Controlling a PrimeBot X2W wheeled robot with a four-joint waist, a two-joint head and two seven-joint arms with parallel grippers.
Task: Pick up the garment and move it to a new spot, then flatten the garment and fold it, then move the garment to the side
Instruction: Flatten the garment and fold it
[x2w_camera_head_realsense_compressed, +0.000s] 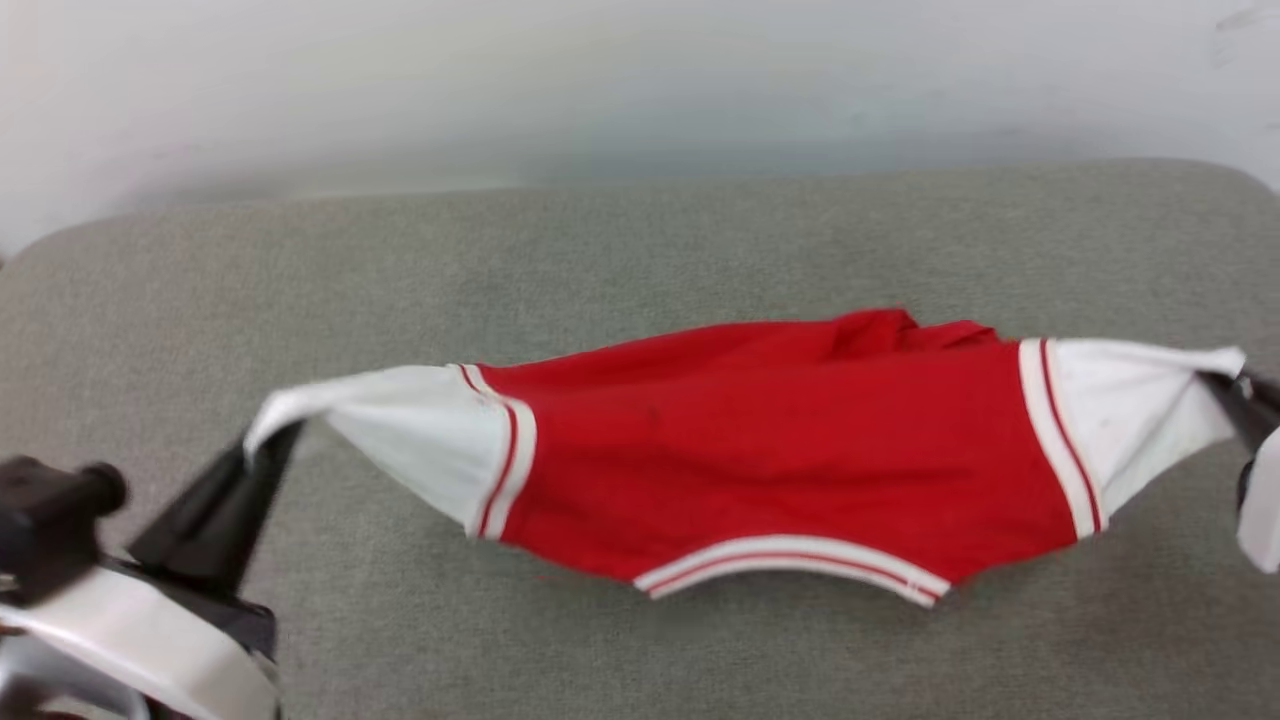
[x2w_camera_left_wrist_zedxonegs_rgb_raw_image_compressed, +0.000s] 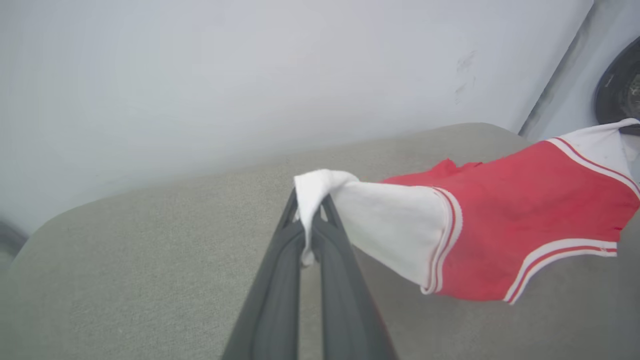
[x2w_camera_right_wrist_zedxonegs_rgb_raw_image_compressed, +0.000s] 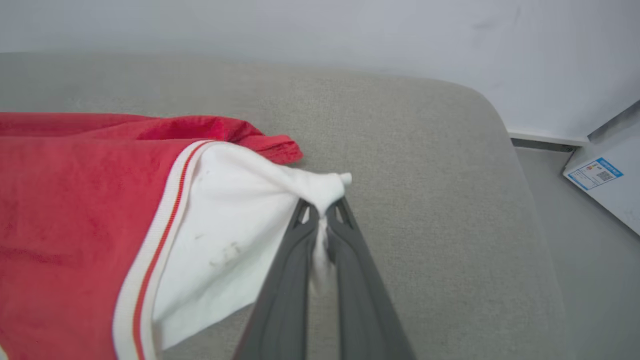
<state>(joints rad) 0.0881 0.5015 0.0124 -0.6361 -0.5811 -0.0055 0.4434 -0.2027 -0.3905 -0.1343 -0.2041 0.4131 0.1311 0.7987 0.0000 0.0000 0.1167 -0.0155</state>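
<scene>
The garment (x2w_camera_head_realsense_compressed: 780, 450), a red jersey-style T-shirt with white short sleeves, was stretched out over the middle of the grey cushion (x2w_camera_head_realsense_compressed: 640, 240). It was held up by both sleeve ends and sagged between them, with the red body drooping lowest towards the cushion's front. Whether the fabric touched the cushion could not be told.

The left gripper (x2w_camera_left_wrist_zedxonegs_rgb_raw_image_compressed: 309, 212) was closed tight on the bunched tip of one white sleeve (x2w_camera_head_realsense_compressed: 410, 440) over the cushion's left part, and the cloth was pinched between its two dark fingers (x2w_camera_left_wrist_zedxonegs_rgb_raw_image_compressed: 280, 280). The right gripper (x2w_camera_right_wrist_zedxonegs_rgb_raw_image_compressed: 322, 212) was likewise clamped on the tip of the other white sleeve (x2w_camera_head_realsense_compressed: 1130, 420), near the cushion's right edge.

Red-and-white striped trim was seen where each sleeve met the red body. A curved striped band (x2w_camera_head_realsense_compressed: 790, 562) was shown along the garment's edge nearest the cushion's front. A crumpled red fold (x2w_camera_head_realsense_compressed: 900, 328) was raised at the edge towards the cushion's back.

A pale wall (x2w_camera_head_realsense_compressed: 640, 80) was seen behind the cushion, and a white panel (x2w_camera_right_wrist_zedxonegs_rgb_raw_image_compressed: 595, 174) bearing a blue label was seen beyond its right end.
</scene>
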